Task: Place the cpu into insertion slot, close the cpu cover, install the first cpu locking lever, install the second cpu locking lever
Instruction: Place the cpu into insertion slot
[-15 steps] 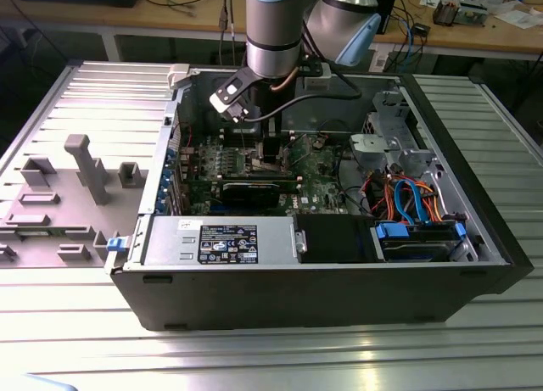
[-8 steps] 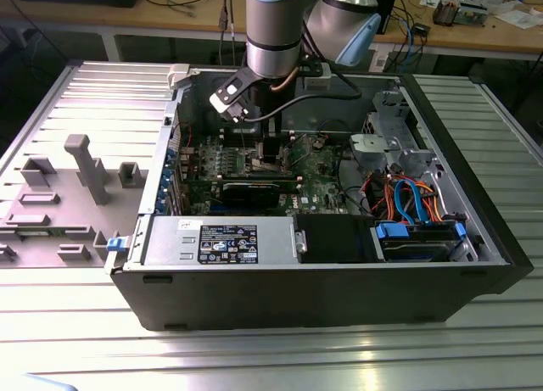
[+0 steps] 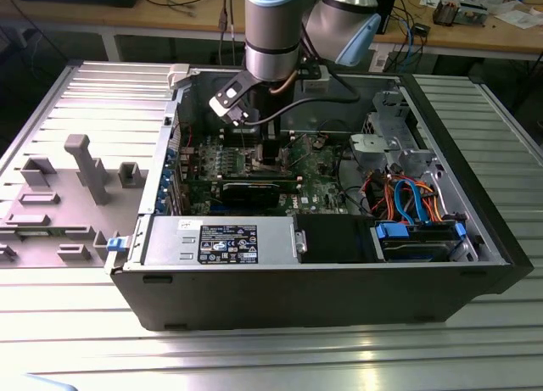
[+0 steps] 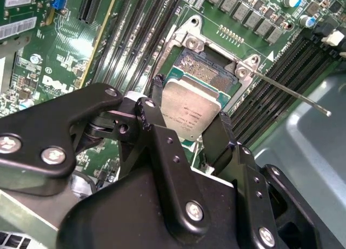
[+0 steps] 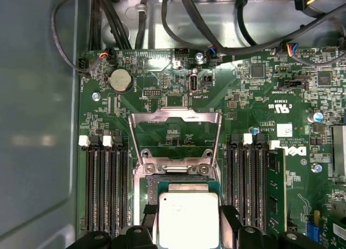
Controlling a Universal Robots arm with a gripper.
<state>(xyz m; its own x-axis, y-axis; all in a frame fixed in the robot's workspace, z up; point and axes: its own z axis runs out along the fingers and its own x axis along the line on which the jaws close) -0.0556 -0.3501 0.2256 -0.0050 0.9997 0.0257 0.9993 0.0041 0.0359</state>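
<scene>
The cpu (image 4: pixel 190 109), a flat square chip with a silvery top, sits between my gripper's black fingers (image 4: pixel 153 113). My gripper (image 4: pixel 189 122) is shut on its two opposite edges. The chip hangs just above the insertion slot (image 4: pixel 210 72), covering part of it, and the slot's dark pin grid still shows beyond the chip's edge. In the first wrist view the cpu (image 5: pixel 187 219) lies between the fingers of my gripper (image 5: pixel 187 223). The cpu cover (image 5: pixel 175 119), a silver frame with a square window, is swung open past its hinge. A thin locking lever (image 4: pixel 292 93) sticks out to one side. In the exterior view my gripper (image 3: pixel 257 149) reaches down into the open computer case (image 3: pixel 475 230).
Long black memory slots (image 5: pixel 102 184) flank the socket on both sides. A black graphics card (image 3: pixel 254 190) lies across the board. The power supply (image 3: pixel 221 238) fills the case's near edge and coloured cables (image 3: pixel 407 196) fill the exterior view's right. A grey fixture plate (image 3: pixel 76 179) sits at the exterior view's left.
</scene>
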